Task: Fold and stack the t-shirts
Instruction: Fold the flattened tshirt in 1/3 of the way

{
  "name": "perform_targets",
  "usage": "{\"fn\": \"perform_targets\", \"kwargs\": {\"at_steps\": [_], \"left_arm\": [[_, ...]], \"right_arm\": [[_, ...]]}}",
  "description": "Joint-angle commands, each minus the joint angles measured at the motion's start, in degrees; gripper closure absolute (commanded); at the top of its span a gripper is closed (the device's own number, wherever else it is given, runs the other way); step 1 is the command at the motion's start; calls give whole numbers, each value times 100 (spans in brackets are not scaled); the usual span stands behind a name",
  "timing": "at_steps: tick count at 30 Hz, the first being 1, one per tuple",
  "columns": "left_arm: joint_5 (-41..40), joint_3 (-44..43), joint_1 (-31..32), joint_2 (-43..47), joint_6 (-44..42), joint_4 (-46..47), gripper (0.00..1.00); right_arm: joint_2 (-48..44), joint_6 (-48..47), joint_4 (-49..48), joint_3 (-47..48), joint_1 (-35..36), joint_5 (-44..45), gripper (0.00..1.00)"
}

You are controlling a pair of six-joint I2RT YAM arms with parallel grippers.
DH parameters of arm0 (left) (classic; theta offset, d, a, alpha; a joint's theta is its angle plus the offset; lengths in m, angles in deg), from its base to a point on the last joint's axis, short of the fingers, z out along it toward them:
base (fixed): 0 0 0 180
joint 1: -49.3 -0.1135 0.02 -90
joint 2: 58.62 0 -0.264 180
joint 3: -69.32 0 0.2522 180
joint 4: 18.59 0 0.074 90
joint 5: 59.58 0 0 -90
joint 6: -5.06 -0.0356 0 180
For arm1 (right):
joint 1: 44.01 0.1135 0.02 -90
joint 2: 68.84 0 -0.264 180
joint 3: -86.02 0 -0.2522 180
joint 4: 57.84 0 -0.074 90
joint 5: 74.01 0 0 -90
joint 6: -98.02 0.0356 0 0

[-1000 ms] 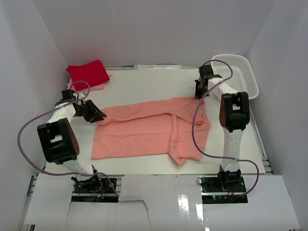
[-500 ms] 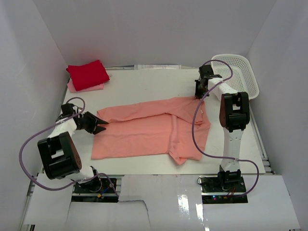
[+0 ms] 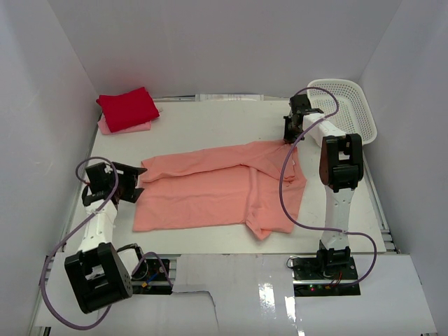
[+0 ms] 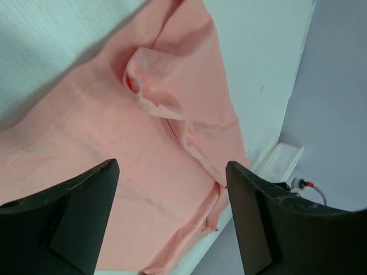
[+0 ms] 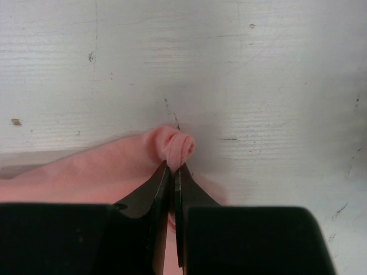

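Right tool (image 5: 174,167): fingers pressed together, pinching a small rolled bit of the salmon-pink shirt (image 3: 210,189) right at their tips. That is the shirt's far-right edge, and the rest of the cloth trails back under the tool and off toward the other arm. The bare bench (image 3: 224,126) lies just ahead of the pinch.

Left tool (image 4: 172,172): fingers spread wide, nothing held. The shirt's left end lies directly below and ahead, and a sleeve fold bunches up just beyond the fingertips. Can't tell if the tips touch the cloth.

The shirt lies spread out but wrinkled, with its right part doubled over on itself. The red shirt (image 3: 127,108) is folded on top of the pale pink shirt (image 3: 134,127), well beyond the left tool in the far-left corner. The basket (image 3: 350,105) is just beside the right tool on its outer side.

Step in hand, probably: get a second grip on the left end so both tools can lift and fold. To do it well:
- Bring the left tool down on a hem corner, not on mid-cloth.
- Take only the edge, and close fully before lifting.
- Keep the right pinch closed, since its bite is thin and could slip.
- Raise both ends together so the cloth goes taut and the doubled part drops out.
- Lay it flat, then fold toward the stack side.
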Motion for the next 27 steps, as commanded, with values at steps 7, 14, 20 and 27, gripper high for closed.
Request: {"fn": "perform_targets", "kwargs": {"at_steps": [7,14,20,27], "left_arm": [[-561,911,2,398,858,915,2],[-1009,2090,28,1129,1789,2523,2],[-1115,1968,116,655,1817,3033,2],[-1097,1924,344,75,1896,3728,2]], "right_arm": [[-114,-4,15,100,-29,-116,92],[-255,31,-11,30,-29,-177,92],[-220,66,-82,-32,-29,-238,92],[-447,128,-178,-260,-20,-265,92]]}}
